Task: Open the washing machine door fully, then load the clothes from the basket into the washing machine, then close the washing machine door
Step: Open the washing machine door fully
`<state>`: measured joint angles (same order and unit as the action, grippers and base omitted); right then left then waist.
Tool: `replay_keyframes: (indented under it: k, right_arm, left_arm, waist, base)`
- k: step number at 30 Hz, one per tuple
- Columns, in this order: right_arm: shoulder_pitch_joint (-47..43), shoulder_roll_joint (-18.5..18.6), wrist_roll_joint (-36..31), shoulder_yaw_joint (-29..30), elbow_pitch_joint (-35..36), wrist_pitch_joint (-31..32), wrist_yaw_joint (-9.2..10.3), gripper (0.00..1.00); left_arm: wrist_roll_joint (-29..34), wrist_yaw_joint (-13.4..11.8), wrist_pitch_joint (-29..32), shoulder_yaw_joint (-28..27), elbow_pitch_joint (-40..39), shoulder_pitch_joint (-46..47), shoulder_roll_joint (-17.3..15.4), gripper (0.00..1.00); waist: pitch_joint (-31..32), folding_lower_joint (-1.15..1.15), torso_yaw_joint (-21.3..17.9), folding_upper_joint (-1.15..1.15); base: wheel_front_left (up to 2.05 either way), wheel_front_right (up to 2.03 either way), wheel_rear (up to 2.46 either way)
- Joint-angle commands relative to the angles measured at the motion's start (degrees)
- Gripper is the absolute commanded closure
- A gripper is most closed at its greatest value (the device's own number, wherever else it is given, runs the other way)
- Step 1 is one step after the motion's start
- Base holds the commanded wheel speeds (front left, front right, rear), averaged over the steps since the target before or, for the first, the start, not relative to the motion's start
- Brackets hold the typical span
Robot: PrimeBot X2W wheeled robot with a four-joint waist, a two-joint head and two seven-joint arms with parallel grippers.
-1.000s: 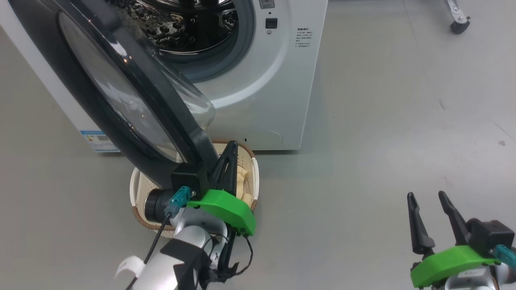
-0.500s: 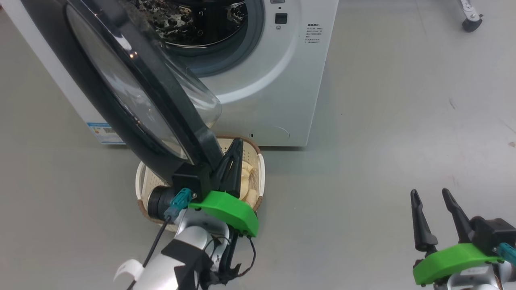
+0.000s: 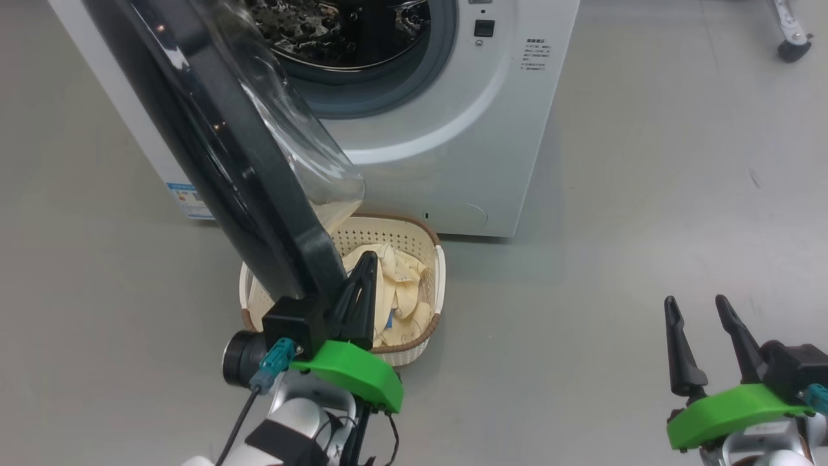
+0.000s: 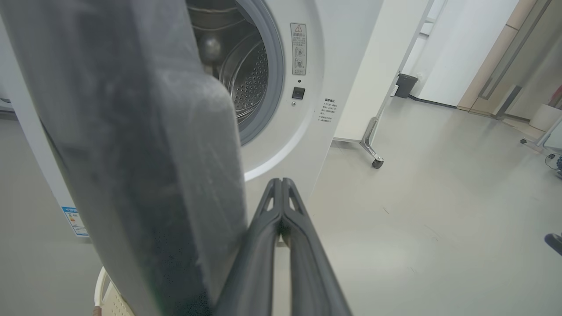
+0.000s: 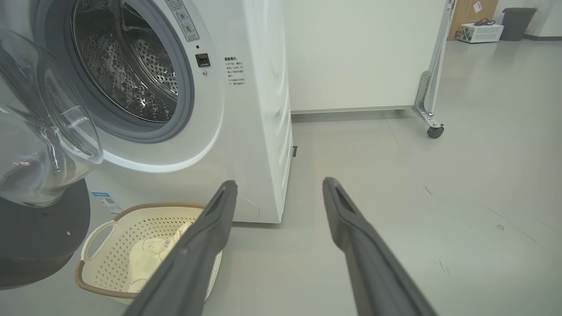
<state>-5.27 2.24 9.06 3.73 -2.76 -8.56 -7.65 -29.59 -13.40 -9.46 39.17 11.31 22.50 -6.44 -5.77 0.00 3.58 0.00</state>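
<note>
Washing machine door [image 3: 252,188] rim beside clenched left fingers [image 3: 363,285]; right fingers [image 3: 678,356] spread over floor [image 3: 614,226]

Close by the left gripper [image 3: 369,257], black-fingered on a bright green mount [image 3: 352,374], the washing machine door [image 3: 246,175] has a glossy black rim, the basket [image 3: 388,232] is cream, perforated and brown-rimmed, the clothes [image 3: 402,290] pale yellow with thin blue lines, and the washing machine [image 3: 453,129] beyond is white.

Left pincer [image 3: 369,259] is clamped tight, both fingers pressed flat together, pointing up and away from the near side. Right pincer [image 3: 695,301] sits at the near right with its fingers spread wide apart.
</note>
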Motion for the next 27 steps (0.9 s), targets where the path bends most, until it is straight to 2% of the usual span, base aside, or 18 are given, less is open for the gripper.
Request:
replay_keyframes:
  k: [1, 27]
  right_arm:
    - [2.41, 0.64, -0.03, -0.73, 2.05, -0.34, 0.16, 0.0]
    - [1.26, 0.64, -0.66, 0.86, 2.83, 0.69, 0.16, 0.0]
  left_arm:
    - [0.11, -1.12, 0.0, -3.46, -1.52, 1.3, -2.24, 1.0]
    - [0.36, -6.82, -0.32, -6.38, -8.41, -5.54, -7.84, 1.0]
  waist:
    - [-0.15, 0.0, 0.74, 0.0]
    - [1.1, 0.0, 10.22, 0.0]
  base:
    - [0.0, 0.0, 0.0]
    - [0.0, 0.0, 0.0]
